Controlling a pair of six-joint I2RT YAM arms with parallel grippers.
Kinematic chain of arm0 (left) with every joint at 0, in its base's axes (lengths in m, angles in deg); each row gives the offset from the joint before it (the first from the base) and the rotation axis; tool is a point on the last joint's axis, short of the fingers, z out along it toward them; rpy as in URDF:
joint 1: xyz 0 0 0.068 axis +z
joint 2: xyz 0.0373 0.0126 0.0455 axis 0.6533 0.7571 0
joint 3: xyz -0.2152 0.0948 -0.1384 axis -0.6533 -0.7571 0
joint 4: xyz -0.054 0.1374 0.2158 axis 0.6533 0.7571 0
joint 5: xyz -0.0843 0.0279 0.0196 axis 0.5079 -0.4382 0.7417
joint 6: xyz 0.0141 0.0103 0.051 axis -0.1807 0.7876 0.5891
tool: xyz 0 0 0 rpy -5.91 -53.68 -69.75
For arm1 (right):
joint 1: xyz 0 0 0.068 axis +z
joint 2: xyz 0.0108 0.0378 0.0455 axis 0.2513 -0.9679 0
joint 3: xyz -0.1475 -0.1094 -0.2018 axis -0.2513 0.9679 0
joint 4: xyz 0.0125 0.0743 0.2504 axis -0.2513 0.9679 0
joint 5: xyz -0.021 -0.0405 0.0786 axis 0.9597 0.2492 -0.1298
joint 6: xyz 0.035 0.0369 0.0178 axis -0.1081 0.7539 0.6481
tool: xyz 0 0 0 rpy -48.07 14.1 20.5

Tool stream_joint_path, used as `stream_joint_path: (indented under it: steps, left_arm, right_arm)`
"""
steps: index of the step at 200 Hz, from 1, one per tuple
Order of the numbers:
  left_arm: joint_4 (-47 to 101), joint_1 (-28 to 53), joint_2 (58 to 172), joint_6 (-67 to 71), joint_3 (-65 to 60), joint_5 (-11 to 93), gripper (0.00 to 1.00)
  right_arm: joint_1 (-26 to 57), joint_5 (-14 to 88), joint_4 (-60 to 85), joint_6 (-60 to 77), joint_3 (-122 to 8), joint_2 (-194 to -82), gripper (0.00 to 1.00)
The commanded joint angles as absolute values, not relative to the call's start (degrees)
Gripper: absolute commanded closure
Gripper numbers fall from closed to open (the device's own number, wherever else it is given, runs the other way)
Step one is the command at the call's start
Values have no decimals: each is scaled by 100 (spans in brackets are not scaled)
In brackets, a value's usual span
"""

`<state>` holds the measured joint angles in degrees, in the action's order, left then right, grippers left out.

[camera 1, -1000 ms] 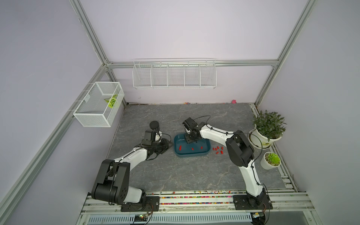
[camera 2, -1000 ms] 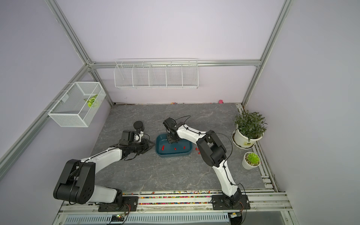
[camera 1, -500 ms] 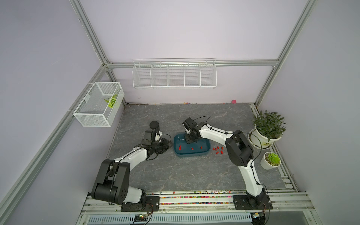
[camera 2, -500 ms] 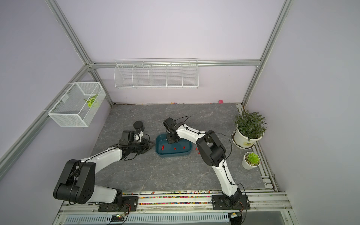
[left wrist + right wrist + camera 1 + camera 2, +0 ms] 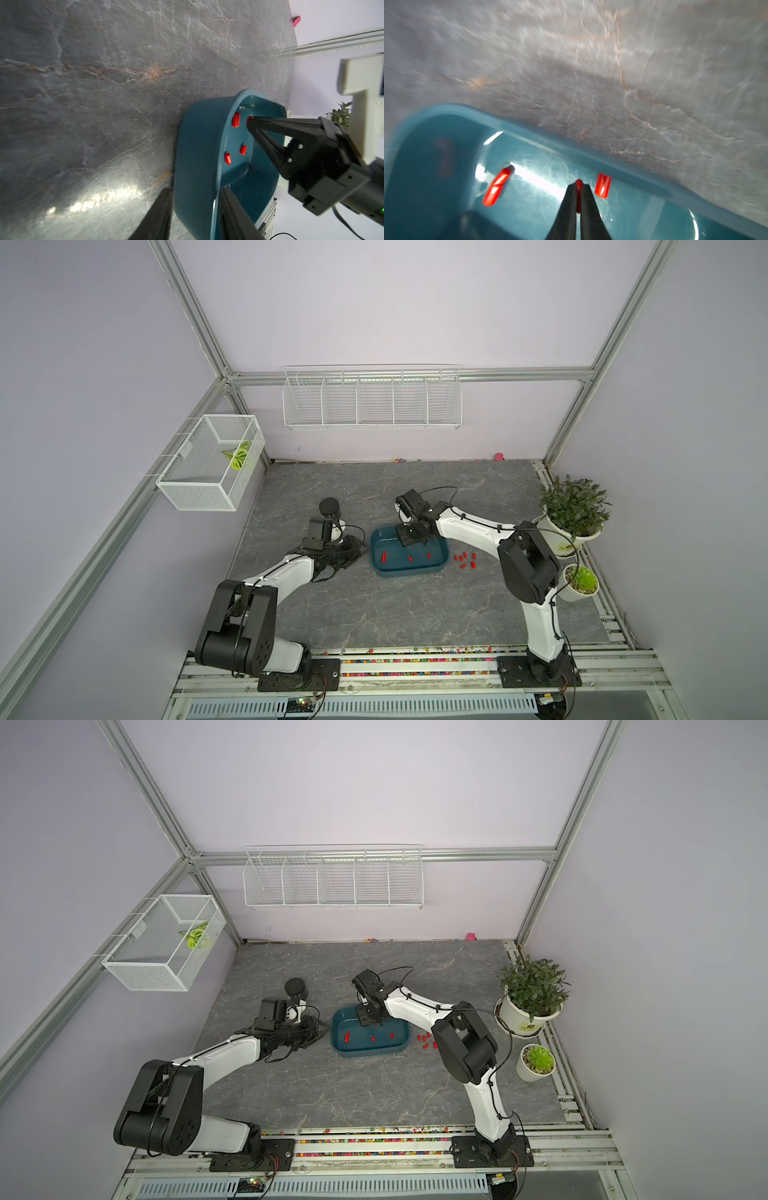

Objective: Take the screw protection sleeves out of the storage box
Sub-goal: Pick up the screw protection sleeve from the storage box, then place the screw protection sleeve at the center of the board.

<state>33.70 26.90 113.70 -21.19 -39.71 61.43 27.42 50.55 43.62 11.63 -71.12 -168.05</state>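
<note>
The box [image 5: 409,572] is set mid-surface, its left wall straddled by the left hand's open fingers. The right hand [image 5: 579,190] is dipped into the far side, closed on one sleeve [image 5: 579,184] pinched at the very tips. So slight a grip should be kept firm, raised straight above the rim, then carried right to the sleeves [image 5: 465,560] laid just beside the box; three more are left inside. The room is walled in purple and framed in aluminium. On the grey marbled surface [image 5: 374,614] two potted plants [image 5: 573,506] are stood at the right, a black cup [image 5: 330,508] beyond the left hand.
</note>
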Motion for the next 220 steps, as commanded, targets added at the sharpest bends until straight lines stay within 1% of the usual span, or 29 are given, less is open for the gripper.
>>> stream_joint_path:
  steps: [1, 79, 149, 220]
  left_arm:
    - [3325, 2716, 11359, -2075, -3867, 6167, 57]
    - [3325, 2721, 11401, -2071, -3847, 6174, 57]
    - [3325, 2716, 11397, -2078, -3856, 6161, 57]
    - [3324, 2709, 11421, -2076, -3847, 6173, 57]
  right_arm:
    - [2732, 4974, 4280, 1101, -6951, -16484, 91]
    - [2725, 5060, 4465, 1005, -6509, -15632, 89]
    - [2710, 5164, 4753, 911, -6374, -15155, 89]
    - [2273, 5185, 4778, 992, -5701, -14324, 88]
